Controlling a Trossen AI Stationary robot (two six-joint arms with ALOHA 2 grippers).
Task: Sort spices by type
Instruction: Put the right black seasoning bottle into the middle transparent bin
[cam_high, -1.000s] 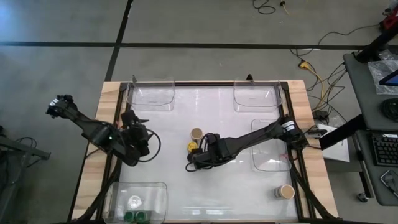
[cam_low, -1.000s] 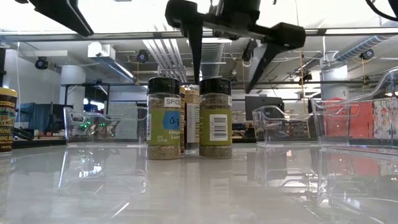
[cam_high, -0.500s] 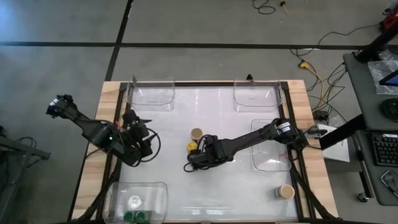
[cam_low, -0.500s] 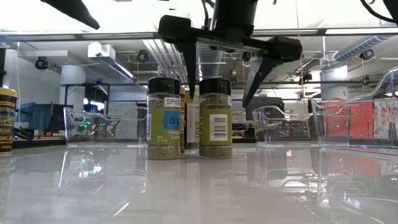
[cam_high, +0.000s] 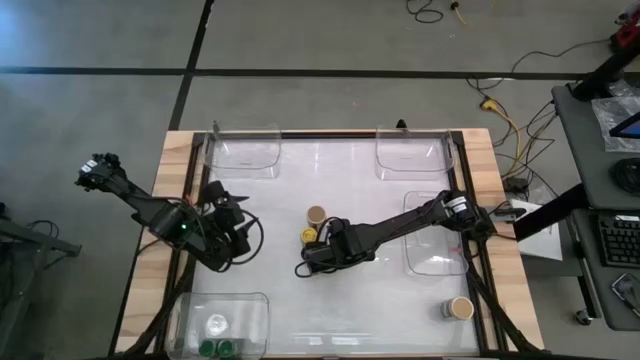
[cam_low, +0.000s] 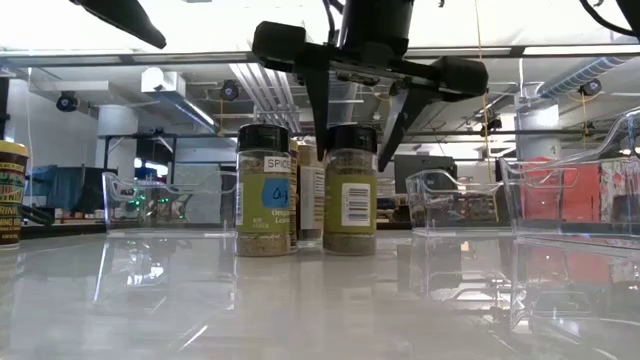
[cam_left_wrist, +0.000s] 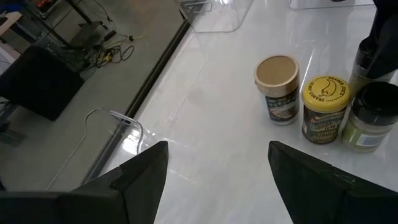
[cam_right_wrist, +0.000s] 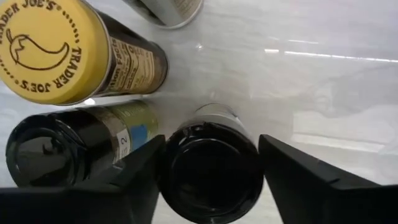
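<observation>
- Clear plastic trays ring the table: one near tray (cam_high: 222, 318) by the left arm's side holds green-lidded jars (cam_high: 222, 347) and one clear-topped jar (cam_high: 215, 324); the two far trays (cam_high: 243, 155) and the tray (cam_high: 430, 240) under the right arm's forearm show nothing in them.
- Right gripper (cam_low: 350, 130) sits mid-table over a black-lidded jar (cam_right_wrist: 211, 171) of greenish spice, one finger on each side of the lid; the fingers (cam_right_wrist: 127, 180) stand just beside it, and contact cannot be made out.
- Beside that jar, touching or nearly so, stands a second black-lidded jar (cam_low: 263, 190) with a blue label.
- Just beyond the gripper are a yellow-lidded jar (cam_right_wrist: 46, 50) and a tan-lidded jar (cam_left_wrist: 277, 87).
- Another tan-lidded jar (cam_high: 460, 308) stands alone, well apart from the gripper, at the table's near corner on the right arm's side.
- Left gripper (cam_left_wrist: 217, 168) hangs over the table's left edge, fingers spread, holding nothing.
</observation>
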